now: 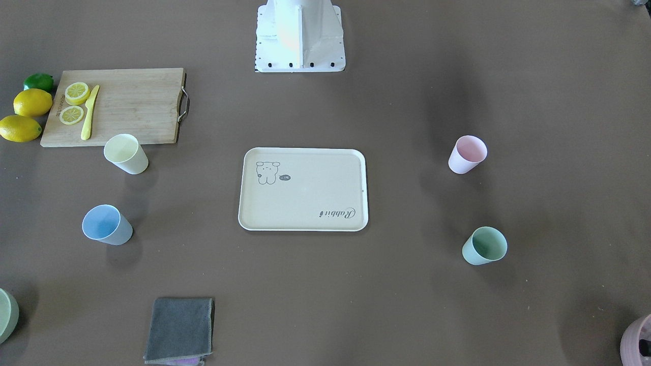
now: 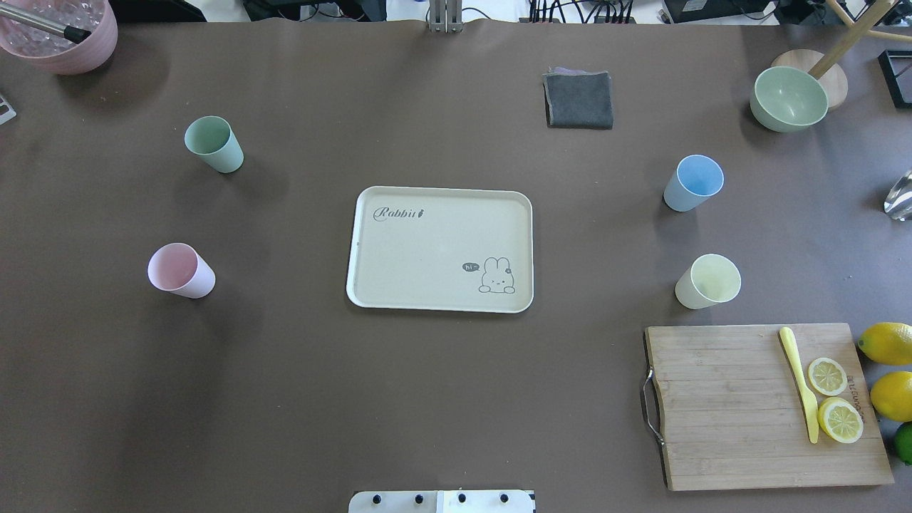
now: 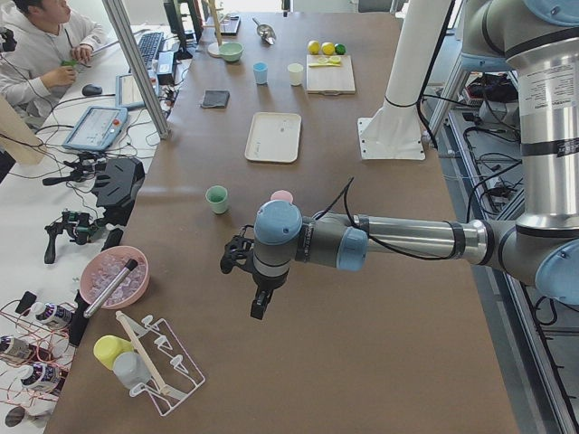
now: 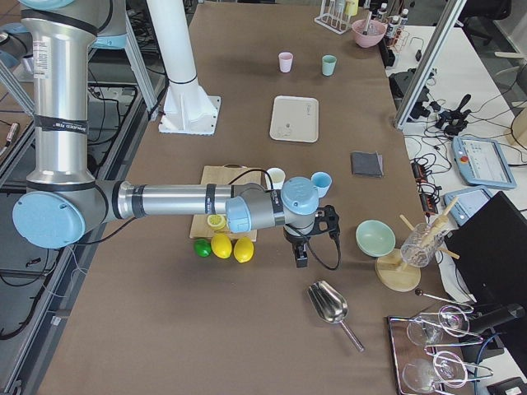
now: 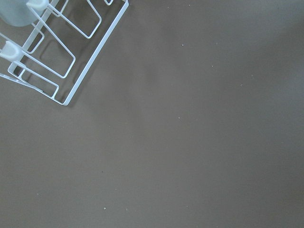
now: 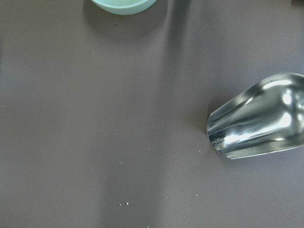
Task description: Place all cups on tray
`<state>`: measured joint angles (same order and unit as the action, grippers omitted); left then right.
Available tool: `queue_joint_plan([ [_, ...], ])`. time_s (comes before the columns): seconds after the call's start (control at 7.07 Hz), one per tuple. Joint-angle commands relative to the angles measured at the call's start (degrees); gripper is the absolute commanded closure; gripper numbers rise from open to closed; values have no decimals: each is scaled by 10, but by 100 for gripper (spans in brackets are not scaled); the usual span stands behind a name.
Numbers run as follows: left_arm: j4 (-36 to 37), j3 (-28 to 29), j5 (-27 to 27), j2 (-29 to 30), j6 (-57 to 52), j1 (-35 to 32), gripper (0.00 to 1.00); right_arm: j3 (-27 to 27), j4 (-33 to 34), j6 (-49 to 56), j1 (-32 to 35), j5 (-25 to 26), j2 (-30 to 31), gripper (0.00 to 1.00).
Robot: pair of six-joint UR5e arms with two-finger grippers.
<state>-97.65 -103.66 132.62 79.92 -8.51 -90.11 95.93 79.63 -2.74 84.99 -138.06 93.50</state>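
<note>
The beige tray (image 2: 427, 242) lies mid-table with nothing on it. All four cups stand upright on the table around it. The mint green cup (image 2: 213, 144) and pink cup (image 2: 180, 270) are on the robot's left. The light blue cup (image 2: 693, 182) and pale yellow cup (image 2: 707, 281) are on its right. My left gripper (image 3: 260, 307) hangs over the table's left end, far from the cups. My right gripper (image 4: 301, 257) hangs past the lemons at the right end. Both show only in the side views, so I cannot tell whether they are open or shut.
A wooden cutting board (image 2: 719, 406) with lemon slices and a yellow knife lies at the near right, whole lemons beside it. A grey cloth (image 2: 578, 100), a green bowl (image 2: 789, 98) and a pink bowl (image 2: 60, 35) line the far edge. A metal scoop (image 6: 259, 123) and a wire rack (image 5: 57, 52) sit at the table ends.
</note>
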Motion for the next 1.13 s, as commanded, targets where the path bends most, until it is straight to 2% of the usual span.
queue_joint_plan([
  [0.0, 3, -9, 4, 0, 0, 6, 2, 0, -2, 0, 1, 3, -3, 0],
  [0.99, -40, -12, 13, -31, 1, 7, 2, 8, -9, 8, 0, -3, 12, 0],
])
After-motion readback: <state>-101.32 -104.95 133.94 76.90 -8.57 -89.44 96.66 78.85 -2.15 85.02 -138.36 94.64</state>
